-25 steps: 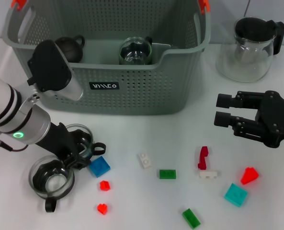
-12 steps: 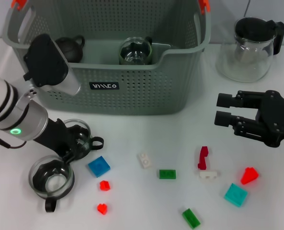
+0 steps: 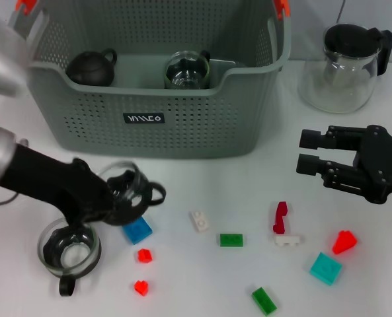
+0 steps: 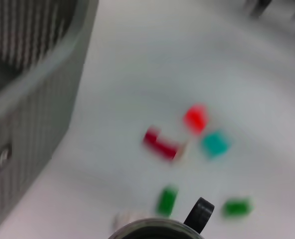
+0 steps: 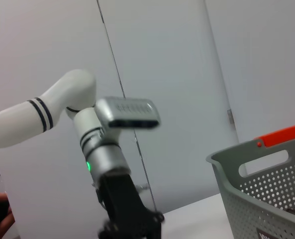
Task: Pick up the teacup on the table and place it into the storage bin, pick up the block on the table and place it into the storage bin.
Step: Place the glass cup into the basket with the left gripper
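My left gripper (image 3: 108,202) is shut on a clear glass teacup (image 3: 128,187) with a black handle, held tilted just above the table in front of the storage bin (image 3: 182,122). The cup's rim (image 4: 154,230) and handle show in the left wrist view. A second glass teacup (image 3: 69,246) stands on the table below the gripper. A blue block (image 3: 137,230) lies right beside the held cup. Inside the bin sit a black teapot (image 3: 91,66) and a glass cup (image 3: 187,71). My right gripper (image 3: 307,151) hovers open at the right, holding nothing.
Small blocks lie scattered: two red (image 3: 144,255), white (image 3: 199,221), green (image 3: 231,240), dark red (image 3: 280,216), teal (image 3: 326,268), red (image 3: 344,242), green (image 3: 264,300). A glass pitcher (image 3: 344,66) with a black lid stands at the back right.
My left gripper has lifted the teacup off the table and carried it a little to the right, and the arm has swung out to the left. The right arm is unchanged.
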Robot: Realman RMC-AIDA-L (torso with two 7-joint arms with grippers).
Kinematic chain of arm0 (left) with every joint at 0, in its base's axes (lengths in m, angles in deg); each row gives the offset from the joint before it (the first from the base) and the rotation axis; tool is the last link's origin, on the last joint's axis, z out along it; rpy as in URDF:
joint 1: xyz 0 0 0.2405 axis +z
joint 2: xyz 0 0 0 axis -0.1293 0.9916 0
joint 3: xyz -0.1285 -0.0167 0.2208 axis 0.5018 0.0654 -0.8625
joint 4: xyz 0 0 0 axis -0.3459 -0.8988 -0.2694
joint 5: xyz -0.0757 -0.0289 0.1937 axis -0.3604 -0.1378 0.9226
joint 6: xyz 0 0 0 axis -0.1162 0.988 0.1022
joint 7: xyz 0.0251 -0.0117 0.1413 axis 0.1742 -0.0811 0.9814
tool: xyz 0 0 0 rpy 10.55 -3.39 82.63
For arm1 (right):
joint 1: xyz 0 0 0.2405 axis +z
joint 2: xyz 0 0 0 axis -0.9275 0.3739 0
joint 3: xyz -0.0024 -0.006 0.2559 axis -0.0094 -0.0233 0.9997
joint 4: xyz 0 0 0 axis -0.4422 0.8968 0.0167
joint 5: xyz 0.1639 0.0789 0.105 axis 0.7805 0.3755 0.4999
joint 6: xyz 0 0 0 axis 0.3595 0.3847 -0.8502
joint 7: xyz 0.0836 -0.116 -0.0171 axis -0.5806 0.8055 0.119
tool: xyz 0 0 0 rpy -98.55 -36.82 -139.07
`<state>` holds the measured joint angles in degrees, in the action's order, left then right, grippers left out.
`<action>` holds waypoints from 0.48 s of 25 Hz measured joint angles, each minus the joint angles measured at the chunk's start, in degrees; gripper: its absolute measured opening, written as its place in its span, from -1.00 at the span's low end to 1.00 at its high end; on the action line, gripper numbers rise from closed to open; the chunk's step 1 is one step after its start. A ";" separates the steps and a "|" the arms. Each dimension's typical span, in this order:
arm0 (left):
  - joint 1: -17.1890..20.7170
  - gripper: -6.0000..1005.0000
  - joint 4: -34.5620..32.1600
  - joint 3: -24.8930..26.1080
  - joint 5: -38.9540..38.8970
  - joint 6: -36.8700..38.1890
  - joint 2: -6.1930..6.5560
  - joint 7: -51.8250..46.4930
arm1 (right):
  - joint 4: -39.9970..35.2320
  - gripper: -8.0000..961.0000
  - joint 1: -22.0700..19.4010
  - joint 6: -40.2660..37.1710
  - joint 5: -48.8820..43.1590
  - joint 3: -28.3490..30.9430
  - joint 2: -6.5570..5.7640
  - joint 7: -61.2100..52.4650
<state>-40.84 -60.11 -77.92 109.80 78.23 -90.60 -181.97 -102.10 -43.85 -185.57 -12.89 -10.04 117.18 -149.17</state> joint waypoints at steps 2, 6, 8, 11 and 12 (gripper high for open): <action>-0.57 -0.91 4.16 4.68 -4.96 3.43 2.32 2.12 | 0.05 0.03 -0.03 -0.01 0.00 0.00 0.00 0.00; -0.12 -0.91 11.20 10.34 -15.22 8.38 6.15 5.25 | 0.07 0.03 -0.12 0.00 0.00 0.00 0.00 0.00; 0.37 -0.91 12.15 11.92 -19.07 8.67 6.53 5.50 | 0.07 0.03 -0.25 -0.01 0.00 0.00 -0.03 0.00; 0.48 -0.91 12.40 13.96 -24.86 8.33 6.45 4.53 | 0.07 0.03 -0.32 -0.01 0.00 0.00 0.05 0.00; 0.25 -0.91 12.19 14.57 -26.87 8.07 6.29 3.81 | 0.07 0.03 -0.32 0.00 -0.01 0.00 0.08 0.00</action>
<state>-40.58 -47.91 -63.34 82.92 86.30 -84.32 -178.17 -102.02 -44.16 -185.58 -12.89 -10.04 117.26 -149.17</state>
